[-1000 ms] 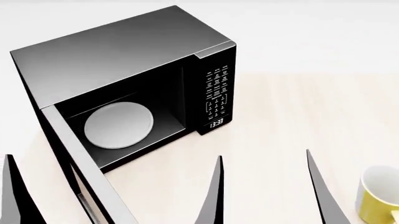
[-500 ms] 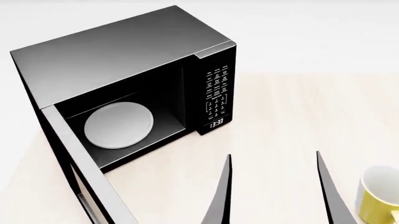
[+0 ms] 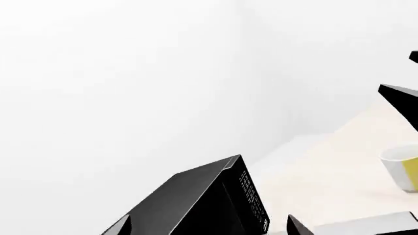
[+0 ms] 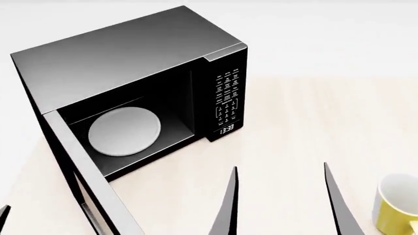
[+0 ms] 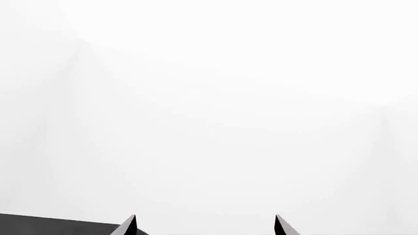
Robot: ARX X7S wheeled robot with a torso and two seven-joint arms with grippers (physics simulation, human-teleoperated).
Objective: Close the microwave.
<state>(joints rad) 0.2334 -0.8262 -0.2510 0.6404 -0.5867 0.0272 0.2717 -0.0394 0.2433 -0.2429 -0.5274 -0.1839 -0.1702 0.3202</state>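
The black microwave [image 4: 130,54] stands on the pale table at the back left. Its door [image 4: 85,181] is swung wide open toward me at the left, and the white turntable plate [image 4: 124,132] shows inside. The keypad [image 4: 227,95] and clock are on its right front. My right gripper [image 4: 279,166] is open and empty, in front of the microwave's right side and apart from it. Only one fingertip [image 4: 3,213] of my left gripper shows at the bottom left, left of the door. In the left wrist view the left gripper [image 3: 209,221] is open, with the microwave [image 3: 216,205] beyond it.
A yellow mug [image 4: 395,203] with a white inside stands at the front right, just right of the right gripper; it also shows in the left wrist view [image 3: 402,166]. The right wrist view shows mostly white wall between its fingertips [image 5: 130,224]. Bare table [image 4: 313,122] lies right of the microwave.
The left fingertip dropped out of the head view and now just shows again at the bottom left corner. The right gripper shifted slightly right, then back left. The microwave door has not moved.
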